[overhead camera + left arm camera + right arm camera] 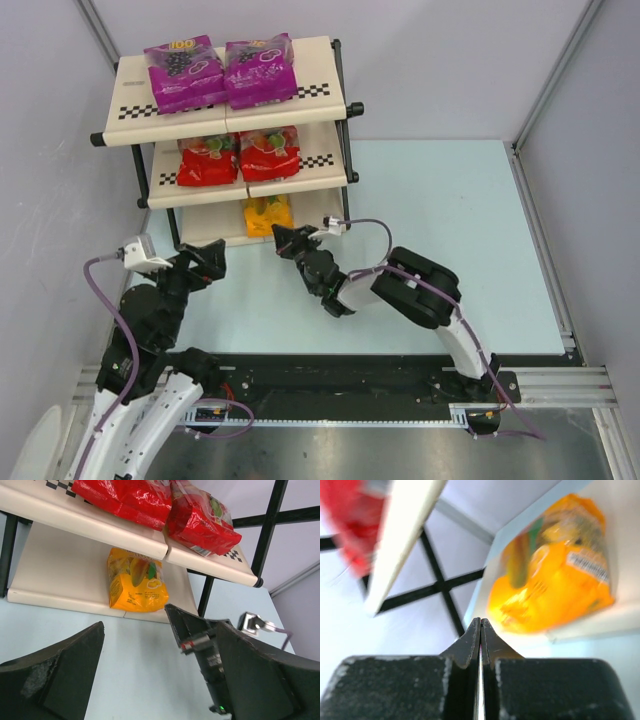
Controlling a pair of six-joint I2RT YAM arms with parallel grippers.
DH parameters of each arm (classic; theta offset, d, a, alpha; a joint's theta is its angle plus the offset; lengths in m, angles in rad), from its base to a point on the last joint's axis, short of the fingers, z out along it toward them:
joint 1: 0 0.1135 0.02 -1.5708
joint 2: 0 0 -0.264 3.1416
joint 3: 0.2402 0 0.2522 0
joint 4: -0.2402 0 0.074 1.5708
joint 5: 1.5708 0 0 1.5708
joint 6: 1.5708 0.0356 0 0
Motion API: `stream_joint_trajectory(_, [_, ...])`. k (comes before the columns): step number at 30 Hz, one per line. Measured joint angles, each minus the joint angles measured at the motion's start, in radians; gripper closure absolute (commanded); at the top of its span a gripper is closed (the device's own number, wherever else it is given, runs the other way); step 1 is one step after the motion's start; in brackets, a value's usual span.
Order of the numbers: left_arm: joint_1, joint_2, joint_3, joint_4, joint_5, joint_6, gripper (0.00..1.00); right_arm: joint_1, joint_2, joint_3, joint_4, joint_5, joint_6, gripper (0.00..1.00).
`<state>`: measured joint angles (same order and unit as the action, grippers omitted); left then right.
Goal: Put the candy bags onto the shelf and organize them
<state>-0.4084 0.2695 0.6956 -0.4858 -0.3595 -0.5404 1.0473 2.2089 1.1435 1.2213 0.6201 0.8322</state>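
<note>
Right wrist view: the orange-yellow bag (555,570) lies just ahead of your right gripper (480,630) and a little to its right, on the lowest board.
Handling: expect a light, soft, slippery pouch. The glossy film will likely crinkle and slide instead of keeping its shape, and the candy inside will probably shift.
Where to hold: if you need to straighten it, pinch the flat edge nearest the gripper, not the bulging middle.
Look: bright orange-yellow with a fruit picture touched with green, a pale label patch and shiny highlights. It is blurred in this view.
Middle board: the two red bags (207,160) sit side by side, above and beyond your right gripper.
Top board: the two magenta-purple bags (183,72) sit side by side, farthest from both grippers.
Rack: the shelf (318,62) has three slanted cream boards with checkered strips on a black frame. All five bags rest on it, so the placing looks done to me.
Right arm: the gripper is clenched on nothing, its fingers pressed flat together.
Left arm: the left gripper (208,257) is spread wide and empty, with the orange-yellow bag ahead of it and your right gripper close on its right.
Underneath: the pale blue worktop (450,220) lies below both grippers.
</note>
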Motion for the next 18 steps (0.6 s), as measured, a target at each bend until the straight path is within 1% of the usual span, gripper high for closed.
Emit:
stream_joint_trajectory(2, [0.0,0.008,0.03,-0.027,0.004,0.0,0.0,0.025,-0.077,-0.084,0.011,-0.009,-0.007,0.97])
stream_joint_trajectory(3, [0.0,0.013,0.048,-0.048,0.006,0.0,0.0,0.04,-0.125,-0.135,0.013,-0.012,-0.017,0.93])
stream_joint_trajectory(4, [0.0,0.013,0.058,-0.059,0.008,0.0,0.0,0.054,-0.163,-0.177,0.013,-0.014,-0.026,0.87])
stream_joint_trajectory(5, [0.0,0.014,0.074,-0.081,0.011,0.0,0.0,0.077,-0.22,-0.235,0.008,-0.021,-0.043,0.77])
stream_joint_trajectory(6, [0.0,0.014,0.08,-0.091,0.014,0.0,0.0,0.095,-0.262,-0.272,-0.001,-0.023,-0.053,0.47])
stream_joint_trajectory(7, [0.0,0.014,0.095,-0.115,0.018,0.0,0.0,0.119,-0.317,-0.314,-0.034,-0.027,-0.072,0.36])
stream_joint_trajectory(8, [0.0,0.014,0.102,-0.129,0.021,0.0,0.0,0.143,-0.377,-0.352,-0.074,-0.031,-0.085,0.15])
stream_joint_trajectory(9, [0.0,0.013,0.112,-0.151,0.025,0.0,0.0,0.17,-0.446,-0.385,-0.132,-0.033,-0.103,0.01])
stream_joint_trajectory(13, [0.0,0.012,0.124,-0.218,0.031,0.0,0.0,0.266,-0.74,-0.438,-0.447,0.011,-0.142,0.0])
stream_joint_trajectory(18, [0.0,0.012,0.128,-0.301,0.03,-0.002,0.0,0.349,-1.085,-0.45,-0.892,0.157,-0.111,0.0])
